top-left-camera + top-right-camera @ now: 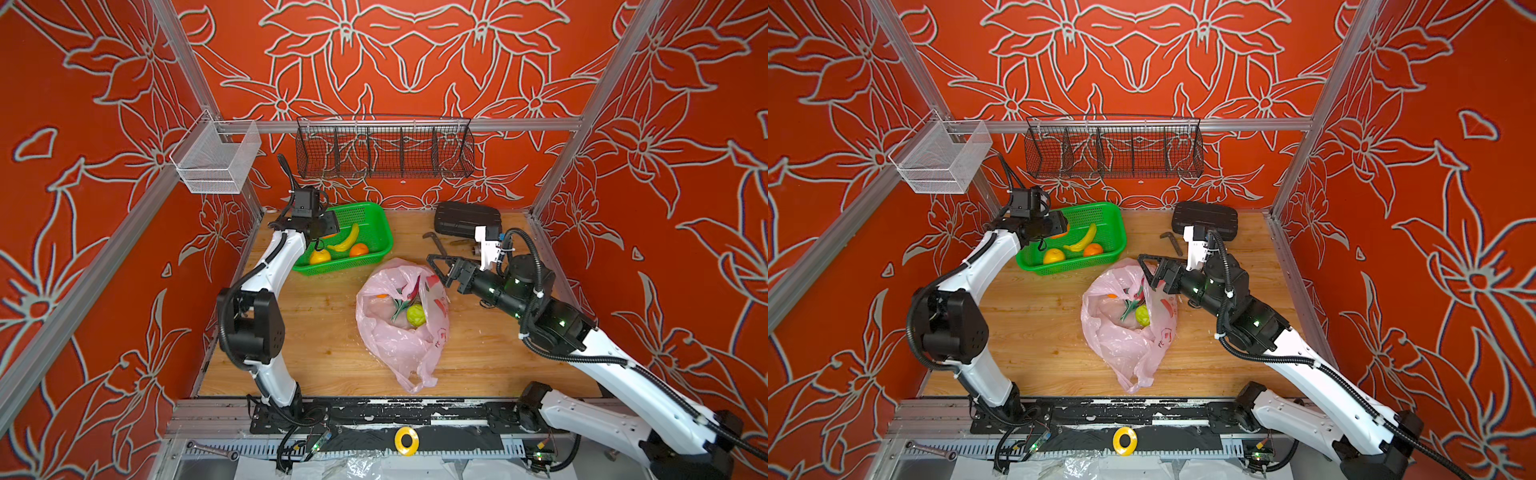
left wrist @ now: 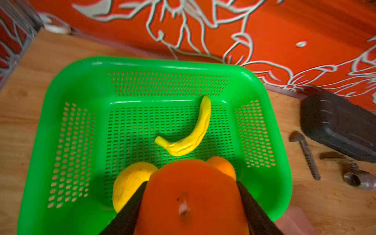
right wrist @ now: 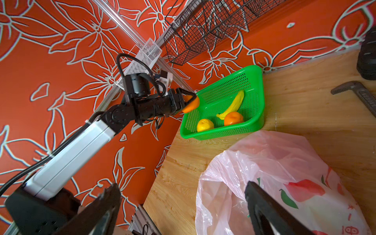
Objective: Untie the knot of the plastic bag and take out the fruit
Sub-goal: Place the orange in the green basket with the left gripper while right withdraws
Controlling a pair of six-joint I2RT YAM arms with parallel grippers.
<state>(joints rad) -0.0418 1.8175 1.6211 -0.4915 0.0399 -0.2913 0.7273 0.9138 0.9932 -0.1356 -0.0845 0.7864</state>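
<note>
Bag (image 1: pixel 395 345) untied, open; L gripper (image 2: pixel 192 183) grips orange (image 2: pixel 191 205) over basket (image 2: pixel 162 63), R gripper (image 3: pixel 182 189) open, empty; fruit (image 1: pixel 416 314) left inside.

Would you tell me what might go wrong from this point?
The left gripper holds a round orange toy fruit near the rim of the green perforated plastic basket; dropped there, it may bounce out. The open right gripper hovers by the mouth of the thin pink plastic bag and may snag it, dragging the yellow-green fruit inside.
</note>
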